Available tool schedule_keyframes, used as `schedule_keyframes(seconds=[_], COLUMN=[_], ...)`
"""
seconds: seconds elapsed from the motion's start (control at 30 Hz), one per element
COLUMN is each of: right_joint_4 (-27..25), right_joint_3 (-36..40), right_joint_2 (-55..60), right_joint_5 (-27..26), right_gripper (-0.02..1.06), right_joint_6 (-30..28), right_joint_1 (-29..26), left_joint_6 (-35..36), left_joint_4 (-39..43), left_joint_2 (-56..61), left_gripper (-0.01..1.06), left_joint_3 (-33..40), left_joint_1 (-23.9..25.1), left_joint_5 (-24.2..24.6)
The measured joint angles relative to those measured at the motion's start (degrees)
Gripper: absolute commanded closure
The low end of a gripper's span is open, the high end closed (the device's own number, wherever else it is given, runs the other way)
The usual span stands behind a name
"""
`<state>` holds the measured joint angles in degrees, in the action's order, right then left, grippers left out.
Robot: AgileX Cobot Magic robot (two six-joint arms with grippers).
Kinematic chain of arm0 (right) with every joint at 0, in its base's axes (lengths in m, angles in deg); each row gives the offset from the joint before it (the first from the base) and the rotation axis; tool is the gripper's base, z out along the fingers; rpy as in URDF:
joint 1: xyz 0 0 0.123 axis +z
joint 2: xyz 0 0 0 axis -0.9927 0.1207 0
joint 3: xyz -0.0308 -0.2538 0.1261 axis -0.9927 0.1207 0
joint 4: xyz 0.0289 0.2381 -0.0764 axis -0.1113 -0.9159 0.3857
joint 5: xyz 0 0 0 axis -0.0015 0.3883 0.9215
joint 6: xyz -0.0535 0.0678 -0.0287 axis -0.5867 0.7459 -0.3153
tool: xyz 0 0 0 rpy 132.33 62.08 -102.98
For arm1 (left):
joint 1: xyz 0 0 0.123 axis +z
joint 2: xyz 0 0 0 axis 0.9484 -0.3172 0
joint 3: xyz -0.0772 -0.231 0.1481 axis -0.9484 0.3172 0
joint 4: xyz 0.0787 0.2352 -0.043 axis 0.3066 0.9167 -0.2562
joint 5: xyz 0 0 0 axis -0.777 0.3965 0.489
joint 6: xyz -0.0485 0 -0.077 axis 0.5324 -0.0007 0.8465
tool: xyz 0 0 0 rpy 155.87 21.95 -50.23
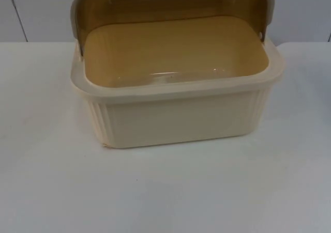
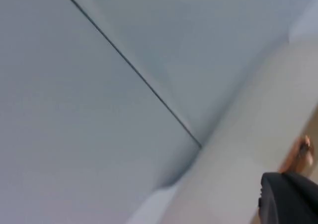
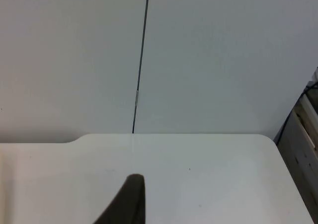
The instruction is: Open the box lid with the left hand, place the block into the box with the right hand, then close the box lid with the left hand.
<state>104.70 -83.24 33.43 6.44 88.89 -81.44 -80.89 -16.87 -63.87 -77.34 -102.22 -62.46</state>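
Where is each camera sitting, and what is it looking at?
Top view: fixed above, looking down and forward at the open box on the table.
Left wrist view: on the left arm, facing the partition wall; a black fingertip shows.
Right wrist view: on the right arm, facing table and wall; a black fingertip shows.
Both wrist views share the wall.

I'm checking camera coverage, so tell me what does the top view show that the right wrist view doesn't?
The top view alone shows the cream box, its brown see-through lid swung up and back, and nothing inside it. The right wrist view alone shows a black fingertip of the right gripper, the table's far edge and rounded corner, and a dark seam running down the wall. Both show the white table and the grey wall behind it.
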Motion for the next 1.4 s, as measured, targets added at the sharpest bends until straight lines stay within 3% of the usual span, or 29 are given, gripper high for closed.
schedule_keyframes(seconds=[0.23,0.37,0.47,0.57,0.6,0.77,0.9,1.07,1.17,1.4], right_joint_4=[0.0,0.0,0.0,0.0,0.0,0.0,0.0,0.0,0.0,0.0], right_joint_3=[0.0,0.0,0.0,0.0,0.0,0.0,0.0,0.0,0.0,0.0], right_joint_2=[0.0,0.0,0.0,0.0,0.0,0.0,0.0,0.0,0.0,0.0], right_joint_5=[0.0,0.0,0.0,0.0,0.0,0.0,0.0,0.0,0.0,0.0], right_gripper=[0.0,0.0,0.0,0.0,0.0,0.0,0.0,0.0,0.0,0.0], right_joint_6=[0.0,0.0,0.0,0.0,0.0,0.0,0.0,0.0,0.0,0.0], right_joint_1=[0.0,0.0,0.0,0.0,0.0,0.0,0.0,0.0,0.0,0.0], left_joint_6=[14.6,19.0,20.3,20.5,20.5,23.0,23.2,23.0,22.6,22.2], left_joint_4=[7.3,8.4,8.7,8.9,8.9,8.7,8.7,7.7,2.2,-1.2], left_joint_2=[9.1,13.4,16.8,19.1,19.1,20.2,20.2,20.3,20.3,20.3], left_gripper=[1.05,1.05,1.05,1.05,1.05,1.05,1.05,1.05,1.05,1.05], left_joint_3=[-0.2,-0.2,-0.2,-0.2,-0.2,-0.2,1.4,7.2,13.0,20.8], left_joint_1=[0.6,4.1,9.5,15.8,15.8,25.7,29.0,29.8,29.8,29.8], left_joint_5=[-4.5,-4.7,-4.5,-1.6,-1.6,8.8,12.3,12.5,10.9,7.8])
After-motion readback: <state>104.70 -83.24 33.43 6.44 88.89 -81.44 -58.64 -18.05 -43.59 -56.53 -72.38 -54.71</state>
